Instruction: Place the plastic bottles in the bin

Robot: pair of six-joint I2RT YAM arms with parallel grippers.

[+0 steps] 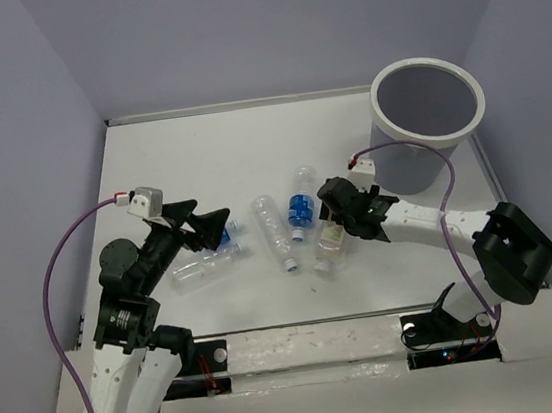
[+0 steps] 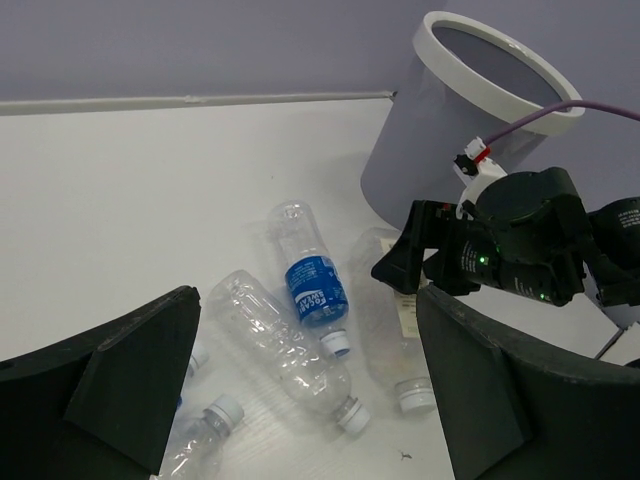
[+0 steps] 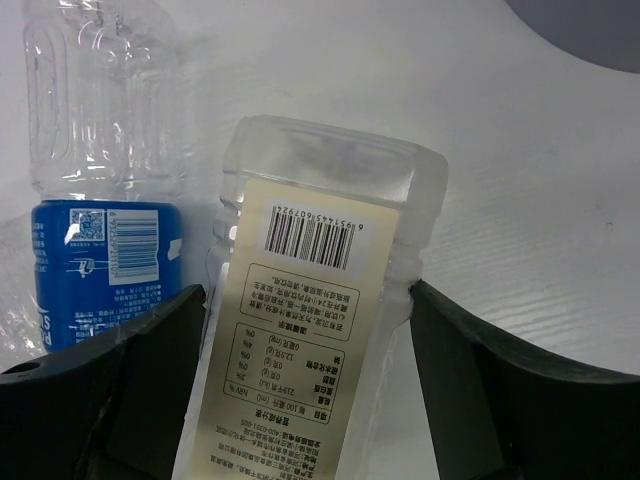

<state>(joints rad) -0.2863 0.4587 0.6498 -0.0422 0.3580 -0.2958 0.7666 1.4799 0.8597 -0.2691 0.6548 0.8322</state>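
Pickup step, I'd say: nothing is in the bin (image 1: 378, 103) that I can see, though the camera doesn't show its floor.

Starting nearest: the left hand (image 1: 206, 223) is the one farthest from the bin, jaws spread wide, holding nothing. It hangs over a pair of clear bottles (image 1: 203, 268) lying on the desk (image 1: 198, 145).

Closer to the bin, the right hand (image 3: 308, 292) is straddling the cream-label bottle (image 3: 320, 230). In the wrist view both fingers (image 3: 130, 380) sit right up against its sides, so I read that as a grip, maybe not fully squeezed. The bottle lies flat on the desk, not lifted. It's on the near-left side of the bin, just beside it.

Right next to it, a bit farther from the bin, are a blue-label bottle (image 1: 301, 203) and a bare clear one (image 1: 271, 229), also lying down.

Next move as I see it: firm up the squeeze, lift straight up without nudging the blue-label neighbour, clear the thick white rim, then swing over the opening and let go. Thin plastic may crumple or slip, so it shouldn't yank.
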